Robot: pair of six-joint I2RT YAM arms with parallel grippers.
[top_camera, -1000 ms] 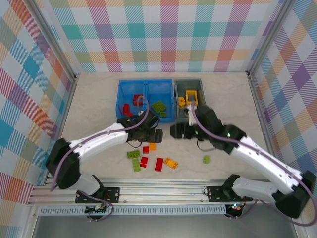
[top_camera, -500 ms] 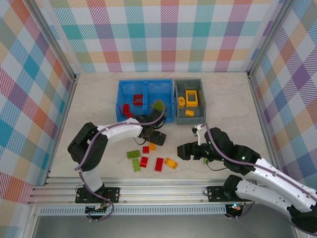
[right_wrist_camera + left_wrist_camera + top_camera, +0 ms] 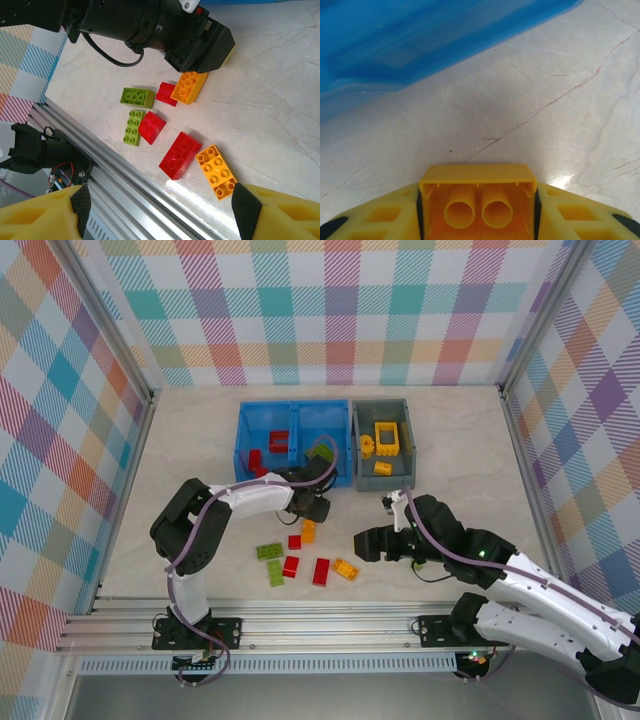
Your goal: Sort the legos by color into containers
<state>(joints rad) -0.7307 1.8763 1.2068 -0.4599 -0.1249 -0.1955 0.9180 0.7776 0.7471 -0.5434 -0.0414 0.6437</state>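
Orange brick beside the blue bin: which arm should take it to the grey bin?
Left. The left end effector has the orange brick between its fingers, close to the blue bin; the right end effector hangs open, apart from it.

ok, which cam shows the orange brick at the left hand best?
Left wrist: the orange brick sits close up in the left hand, hollow underside and two tubes facing the camera. Right wrist has it all but hidden by that hand, further off. Top external has it hidden under the hand.
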